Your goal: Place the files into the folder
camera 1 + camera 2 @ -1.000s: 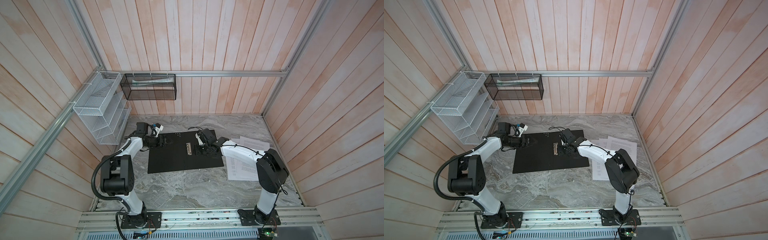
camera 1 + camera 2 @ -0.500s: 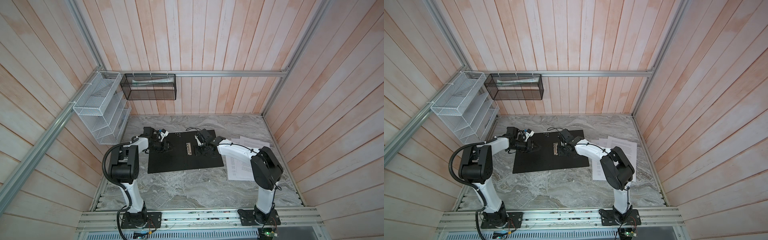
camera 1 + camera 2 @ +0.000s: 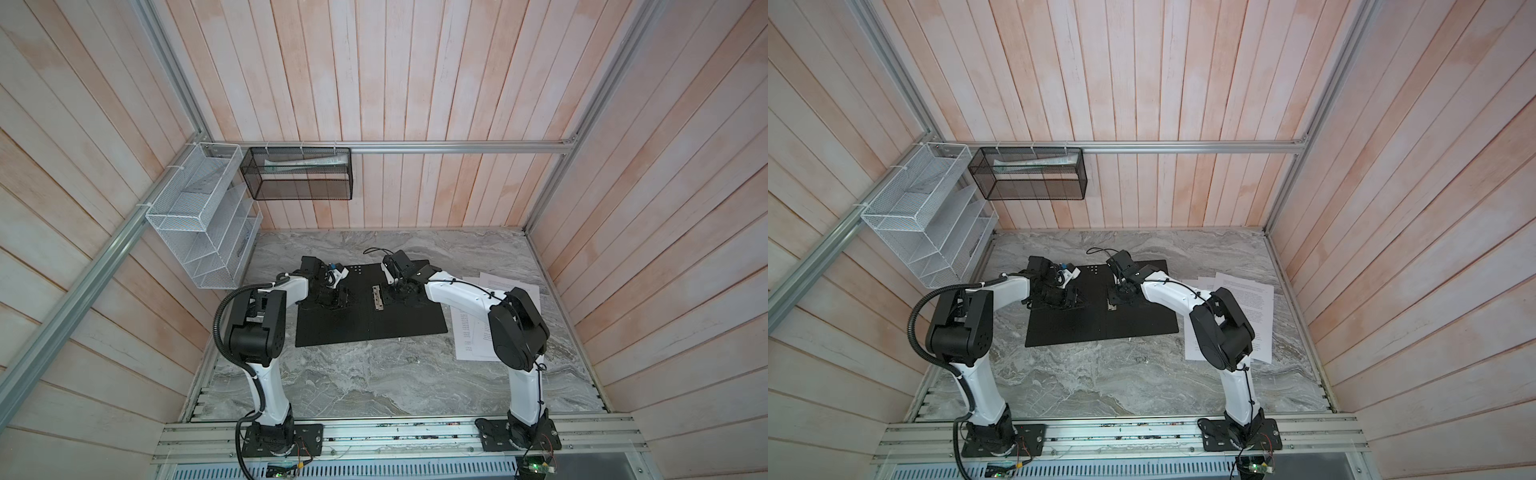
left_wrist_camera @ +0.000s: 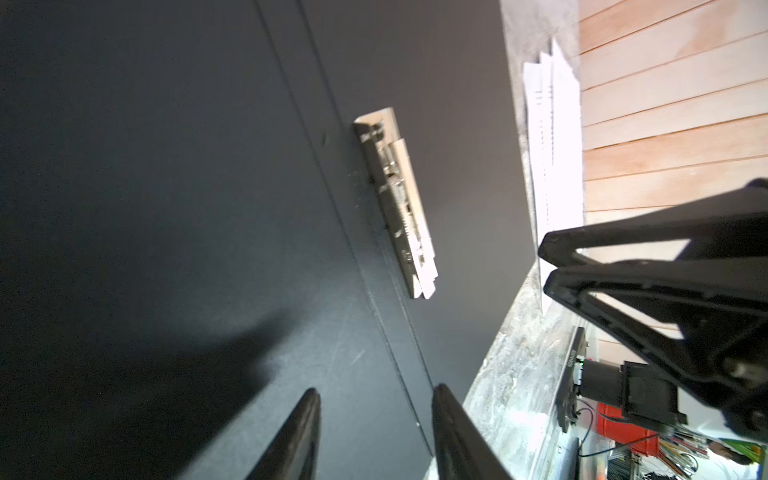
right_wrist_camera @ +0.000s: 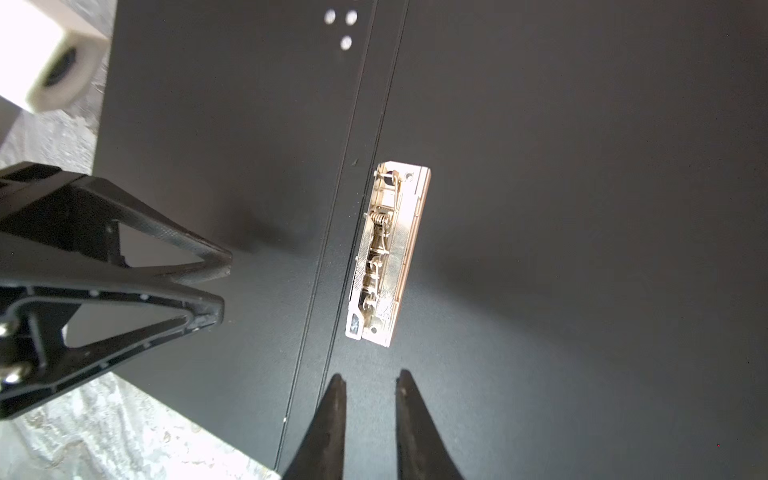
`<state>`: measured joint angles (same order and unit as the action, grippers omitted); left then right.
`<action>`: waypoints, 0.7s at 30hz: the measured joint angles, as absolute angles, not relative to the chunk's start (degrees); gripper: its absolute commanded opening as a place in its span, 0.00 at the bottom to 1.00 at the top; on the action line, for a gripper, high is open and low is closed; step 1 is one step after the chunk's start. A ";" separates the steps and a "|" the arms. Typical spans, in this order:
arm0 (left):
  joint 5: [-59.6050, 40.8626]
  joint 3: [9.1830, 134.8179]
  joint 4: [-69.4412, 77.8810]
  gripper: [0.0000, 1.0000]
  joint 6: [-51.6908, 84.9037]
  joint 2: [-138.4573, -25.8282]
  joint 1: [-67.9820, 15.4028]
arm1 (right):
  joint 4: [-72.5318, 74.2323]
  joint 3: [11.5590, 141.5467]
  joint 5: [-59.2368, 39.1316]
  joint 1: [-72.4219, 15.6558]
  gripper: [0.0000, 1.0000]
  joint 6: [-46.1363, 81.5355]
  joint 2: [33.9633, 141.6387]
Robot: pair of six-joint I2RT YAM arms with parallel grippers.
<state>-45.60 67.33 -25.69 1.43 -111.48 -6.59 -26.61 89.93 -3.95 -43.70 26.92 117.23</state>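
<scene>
The left gripper is hanging low over the left half of the folder, jaws apart and empty. It is best pressing that half flat, so that the folder is staying put. The folder is lying open, black side up, in the middle of the table. The right gripper is pointing at the end of the clip, jaws narrowly apart and holding nothing. As I judge it, the clip is wanting a square lift before the papers, lying just right of the folder, are going in.

A wire rack and a black basket are hanging on the walls, well apart from the work. The right arm is hanging over the papers and hiding part of them.
</scene>
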 measured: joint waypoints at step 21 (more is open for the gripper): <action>-32.56 68.49 -26.13 0.13 2.57 -112.29 -9.34 | -28.01 91.44 -4.60 -45.41 0.14 25.82 121.62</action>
<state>-32.56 68.49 -26.13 2.57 -112.29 -9.34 -28.01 91.44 -4.60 -45.41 25.82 121.62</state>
